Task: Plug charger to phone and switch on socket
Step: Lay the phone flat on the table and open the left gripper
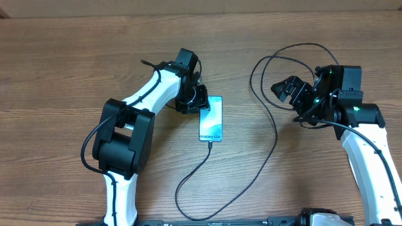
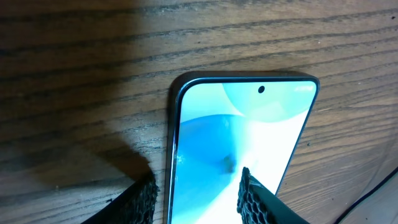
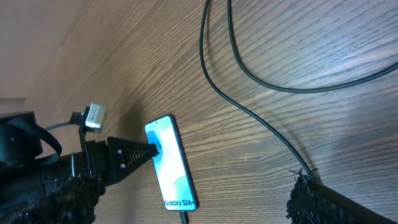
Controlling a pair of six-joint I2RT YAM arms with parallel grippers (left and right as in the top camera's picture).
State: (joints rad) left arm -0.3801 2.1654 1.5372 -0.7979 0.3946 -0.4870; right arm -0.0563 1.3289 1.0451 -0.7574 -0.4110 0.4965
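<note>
The phone (image 1: 211, 118) lies flat on the wooden table, screen up and lit light blue, with "Galaxy S24" text at its near end. The charger (image 1: 274, 135), a thin black cable, meets the phone's bottom edge (image 3: 184, 216); it loops toward the front edge and runs up to a coil at the right. My left gripper (image 1: 200, 104) hovers over the phone's top left corner with fingers apart. One finger (image 2: 140, 200) is beside the phone's left edge and the other is over the screen (image 2: 205, 143). My right gripper (image 1: 291, 91) stands wide open inside the cable coil, holding nothing. The socket is out of view.
The cable's loops (image 3: 249, 112) cross the wood right under and around my right gripper. The table's far edge (image 1: 201, 12) runs along the top of the overhead view. My left arm (image 1: 125, 135) lies across the table left of the phone.
</note>
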